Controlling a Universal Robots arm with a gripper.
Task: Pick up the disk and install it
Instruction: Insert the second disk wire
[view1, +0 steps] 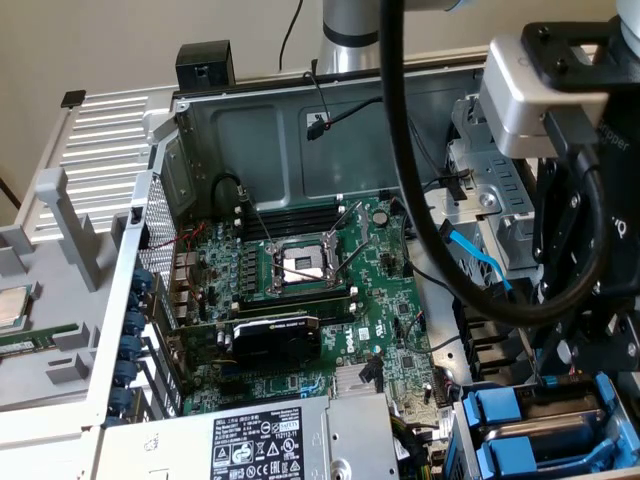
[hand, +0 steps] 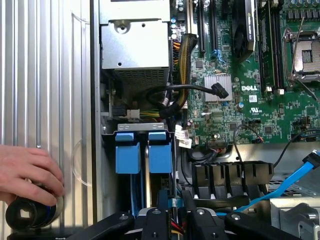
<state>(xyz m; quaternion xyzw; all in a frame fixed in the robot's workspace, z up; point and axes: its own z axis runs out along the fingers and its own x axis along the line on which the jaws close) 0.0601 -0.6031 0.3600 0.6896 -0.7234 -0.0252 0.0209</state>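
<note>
Gripper (hand: 172, 220) hovers above blue disk (hand: 148, 152) tabs in bay, finger state you cannot tell. Wrist view gives hand (hand: 27, 170) on black cylinder (hand: 30, 212); exterior view, motherboard (view1: 310, 290).

Green motherboard (view1: 330, 290) in open computer case (view1: 250, 130), black graphics card (view1: 275, 340), labelled power supply (view1: 250, 440), blue cable (hand: 295, 180)

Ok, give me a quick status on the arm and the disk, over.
Gripper low over the drive bay, nothing visibly held. Blue disk carriers sit side by side in the bay. A hand rests on a black cylinder beside the case; blue cable nearby.
</note>
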